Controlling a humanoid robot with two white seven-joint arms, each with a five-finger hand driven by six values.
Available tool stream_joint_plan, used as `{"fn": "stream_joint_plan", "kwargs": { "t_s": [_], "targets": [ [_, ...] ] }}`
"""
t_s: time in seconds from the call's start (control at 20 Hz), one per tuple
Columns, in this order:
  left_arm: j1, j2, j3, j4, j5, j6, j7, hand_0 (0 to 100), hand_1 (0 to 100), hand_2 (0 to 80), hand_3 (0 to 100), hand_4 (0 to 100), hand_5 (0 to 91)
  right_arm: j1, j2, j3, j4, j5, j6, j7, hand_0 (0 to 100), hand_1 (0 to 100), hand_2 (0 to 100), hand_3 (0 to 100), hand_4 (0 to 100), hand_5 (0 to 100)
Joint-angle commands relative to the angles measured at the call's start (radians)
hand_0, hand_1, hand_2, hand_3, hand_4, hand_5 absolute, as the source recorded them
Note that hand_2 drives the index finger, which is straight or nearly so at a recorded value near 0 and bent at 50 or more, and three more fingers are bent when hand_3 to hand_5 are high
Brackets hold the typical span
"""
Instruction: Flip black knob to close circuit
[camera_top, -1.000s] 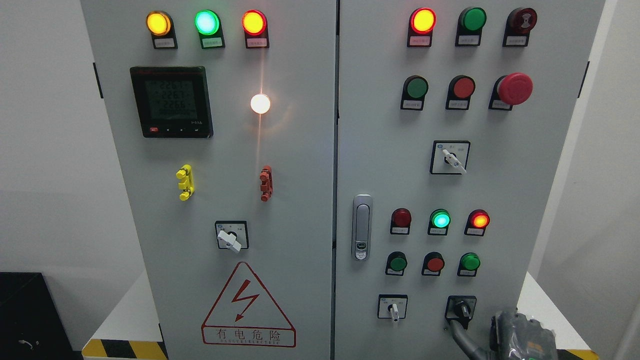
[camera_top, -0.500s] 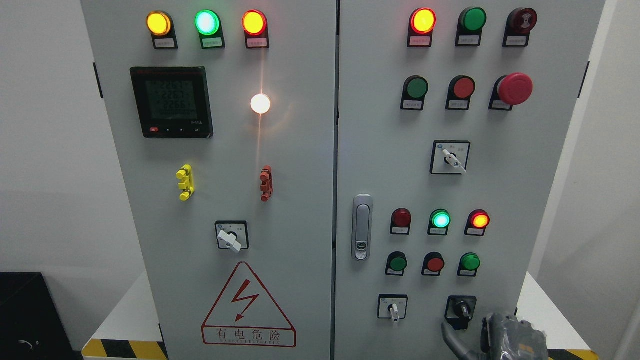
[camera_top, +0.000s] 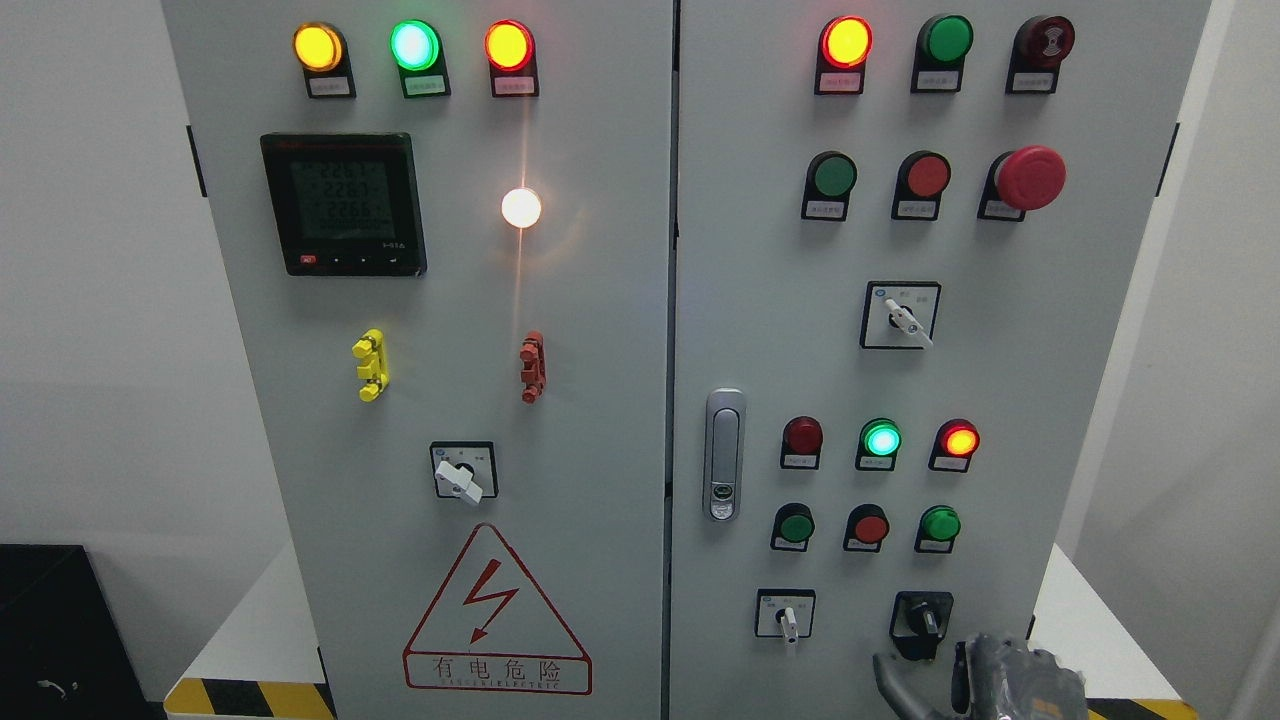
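The black knob (camera_top: 922, 620) sits at the lower right of the grey cabinet's right door (camera_top: 760, 300), its handle pointing roughly down and slightly right. My right hand (camera_top: 985, 685) shows at the bottom edge just below and right of the knob, apart from it. One grey finger (camera_top: 890, 678) curves up below the knob's lower left without touching it. Most of the hand is cut off by the frame. The left arm is out of view.
Left of the black knob is a white selector switch (camera_top: 786, 615). Above are green and red buttons (camera_top: 868, 526), lit indicator lamps (camera_top: 881, 438), the door latch (camera_top: 724, 455) and a red emergency stop (camera_top: 1030, 176). The left door carries a meter (camera_top: 343, 203) and a warning triangle (camera_top: 495, 615).
My right hand has dropped down and drifted slightly left, away from the black knob. Its finger, which touched the knob's lower edge a second ago, now hangs below it.
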Motion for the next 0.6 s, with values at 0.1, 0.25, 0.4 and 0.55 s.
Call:
{"fn": "stream_joint_plan", "kwargs": {
  "t_s": [0.1,0.25,0.4,0.55],
  "targets": [
    [0.006,0.000,0.000,0.000,0.000,0.000,0.000,12,56,0.0,0,0,0.0,0.082,0.005,0.018,-0.134,-0.162,0.005,-0.008,0,5,76,99,89,86],
    [0.006,0.000,0.000,0.000,0.000,0.000,0.000,12,56,0.0,0,0,0.0,0.099,0.005,0.018,-0.143,-0.240,0.008,-0.065,0,7,69,94,85,79],
    [0.006,0.000,0.000,0.000,0.000,0.000,0.000,12,56,0.0,0,0,0.0,0.133,0.005,0.029,-0.162,-0.380,0.007,-0.151,0,8,58,87,79,73],
    [0.006,0.000,0.000,0.000,0.000,0.000,0.000,12,56,0.0,0,0,0.0,0.170,0.003,0.044,-0.188,-0.511,0.007,-0.191,0,9,48,75,72,66]
  ]
}}
